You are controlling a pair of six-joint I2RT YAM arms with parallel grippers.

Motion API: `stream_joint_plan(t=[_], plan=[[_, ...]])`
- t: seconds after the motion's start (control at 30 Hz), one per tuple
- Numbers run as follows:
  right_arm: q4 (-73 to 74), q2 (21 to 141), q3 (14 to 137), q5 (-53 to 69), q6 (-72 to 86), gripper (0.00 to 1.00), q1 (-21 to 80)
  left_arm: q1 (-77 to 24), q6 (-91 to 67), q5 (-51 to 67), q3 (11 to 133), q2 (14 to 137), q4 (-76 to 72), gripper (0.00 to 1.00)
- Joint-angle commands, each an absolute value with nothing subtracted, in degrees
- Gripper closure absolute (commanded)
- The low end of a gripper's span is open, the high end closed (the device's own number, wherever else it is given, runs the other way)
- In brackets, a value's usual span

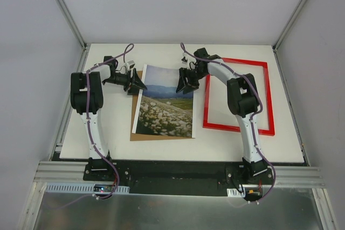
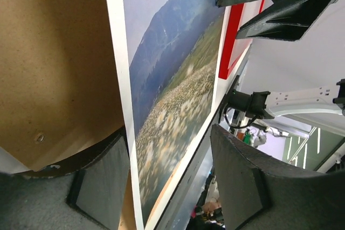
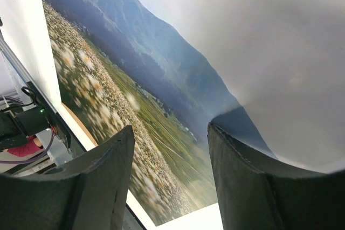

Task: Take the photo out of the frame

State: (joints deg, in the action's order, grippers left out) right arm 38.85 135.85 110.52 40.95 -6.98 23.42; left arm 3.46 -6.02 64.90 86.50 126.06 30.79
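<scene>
White table (image 1: 108, 127): red frame (image 1: 237, 128) right; brown backing board (image 1: 151, 137) left, photo (image 1: 164, 106) atop.

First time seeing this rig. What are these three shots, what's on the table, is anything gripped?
Two small robot arms, each ending in a two-finger gripper, are bolted at the table's near edge. The wide picture comes from a fixed camera above and behind them. The other two come from a camera on each wrist, looking past that arm's own fingers. On the white table a landscape photo lies on a brown backing board. To its right is a red frame with no picture in it. The left gripper and right gripper are at the photo's far corners, both open. Nothing is held.
</scene>
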Motion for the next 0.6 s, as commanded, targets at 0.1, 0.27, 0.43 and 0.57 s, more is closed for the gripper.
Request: stream_joint_plan(t=[0.1,0.27,0.43,0.57], plan=[[39.82,137.64,111.88,39.28,-8.53,0.41,24.26,3.52,-6.06,67.24,86.13,126.47,30.67,0.50],[39.90,137.20,112.67,39.38,-8.79,0.40,24.17,3.34,-7.38,66.36,86.57,127.00,30.06,0.78],[40.69,136.59,113.12,39.73,-8.88,0.41,24.17,3.43,-8.26,65.04,86.22,126.57,29.62,1.00],[41.31,129.22,111.62,32.28,-10.02,0.40,22.68,4.83,-8.88,62.50,85.17,121.48,29.45,1.00]])
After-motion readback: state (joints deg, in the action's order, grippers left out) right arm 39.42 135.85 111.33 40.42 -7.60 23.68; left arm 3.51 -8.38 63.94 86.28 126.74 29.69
